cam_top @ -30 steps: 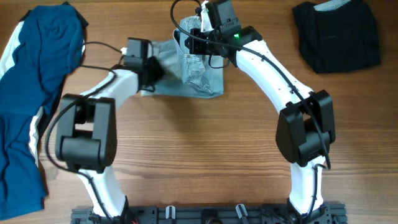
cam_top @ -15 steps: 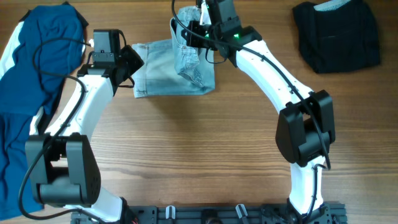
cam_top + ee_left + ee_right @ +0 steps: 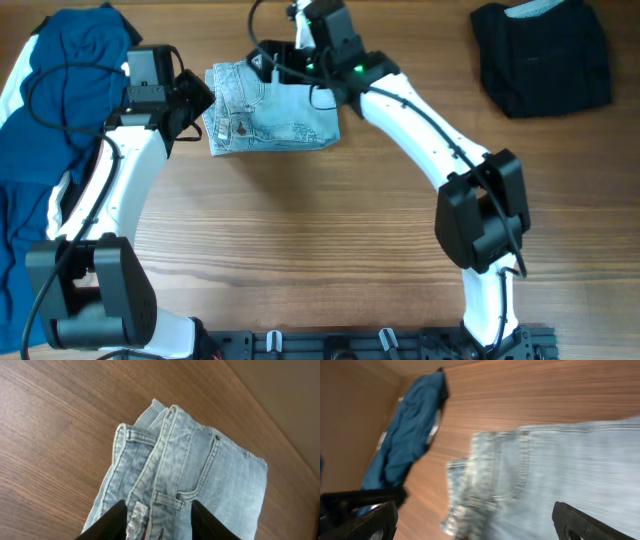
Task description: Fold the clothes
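From overhead, I see the jeans (image 3: 275, 125) lying as a folded block at the far middle of the table (image 3: 320, 230). The left gripper (image 3: 197, 100) hovers at the block's left edge and the right gripper (image 3: 275, 68) at its far edge. I read that as both arms having let go of the jeans and lifted clear above them. The blue garment (image 3: 60, 110) lies heaped along the left side and the black garment (image 3: 540, 55) in the far right corner, both well apart from the jeans and, I judge, waiting their turn. The wood is bare elsewhere.

On the left wrist camera my fingers (image 3: 111, 522) stand well apart with the waistband end of the jeans running between them. Nothing is pinched. I cannot tell whether the tips touch the denim. Beyond the table edge there is only a plain tan floor or wall.

The right wrist view is blurred. The jaws are spread wide and hold nothing, with the jeans spread on the wood below them. The blue garment shows beyond the jeans, with tan surroundings past it.
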`<state>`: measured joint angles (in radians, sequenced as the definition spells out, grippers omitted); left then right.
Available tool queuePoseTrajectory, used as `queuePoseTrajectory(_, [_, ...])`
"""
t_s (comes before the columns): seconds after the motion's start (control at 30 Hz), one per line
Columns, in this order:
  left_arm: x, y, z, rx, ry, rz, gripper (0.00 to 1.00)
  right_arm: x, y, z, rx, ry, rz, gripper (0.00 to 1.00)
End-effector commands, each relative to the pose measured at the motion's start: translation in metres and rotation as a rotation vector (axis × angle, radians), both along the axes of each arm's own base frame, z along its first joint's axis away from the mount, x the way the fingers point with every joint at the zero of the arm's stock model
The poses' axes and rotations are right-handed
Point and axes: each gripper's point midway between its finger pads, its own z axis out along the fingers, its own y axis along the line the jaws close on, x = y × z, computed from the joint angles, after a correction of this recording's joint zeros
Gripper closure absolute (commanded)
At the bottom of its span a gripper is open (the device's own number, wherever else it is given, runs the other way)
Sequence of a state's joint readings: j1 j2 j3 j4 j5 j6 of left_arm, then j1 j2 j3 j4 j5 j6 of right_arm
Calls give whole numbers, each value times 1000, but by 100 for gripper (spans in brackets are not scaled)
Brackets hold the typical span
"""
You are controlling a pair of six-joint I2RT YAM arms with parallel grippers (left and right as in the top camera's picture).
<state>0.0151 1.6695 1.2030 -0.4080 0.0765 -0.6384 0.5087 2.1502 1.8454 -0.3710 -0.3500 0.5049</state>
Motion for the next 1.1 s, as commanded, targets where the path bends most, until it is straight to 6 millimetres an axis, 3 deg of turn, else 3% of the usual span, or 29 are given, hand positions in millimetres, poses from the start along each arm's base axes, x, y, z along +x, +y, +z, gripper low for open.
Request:
queuePoseTrajectory(0.0, [-6, -2, 1, 12, 13, -7, 60, 15, -40, -9, -83, -36, 26, 0])
queuePoseTrajectory(0.1, [-6, -15, -11, 66, 36, -88, 61, 18, -74, -25, -184, -24, 42, 1])
queuePoseTrajectory(0.2, [-6, -6, -16, 100, 50, -56, 59, 12, -88, -37, -267, -31, 112, 1])
queuePoseTrajectory(0.33, [-6, 23, -14, 62, 48, 30, 51, -2, -75, -61, -378, -105, 302, 0])
queuePoseTrajectory(0.43, [-12, 40, -18, 51, 74, 66, 44, -12, -58, -98, -448, -109, 410, 1])
queuePoseTrajectory(0.53, [-18, 43, -21, 53, 100, 70, 39, -27, -48, -142, -530, -69, 483, 1])
queuePoseTrajectory(0.67, [-17, 43, -21, 52, 98, 70, 36, -35, -55, -164, -615, -21, 491, 1])
queuePoseTrajectory(0.8, [-18, 43, -21, 52, 101, 70, 34, -25, -87, -183, -681, 68, 366, 1])
queuePoseTrajectory(0.93, [-20, 43, -23, 51, 111, 69, 34, -15, -145, -204, -715, 202, 220, 0])
queuePoseTrajectory(1.07, [-20, 43, -23, 51, 111, 69, 34, 7, -200, -206, -727, 231, 104, 1])
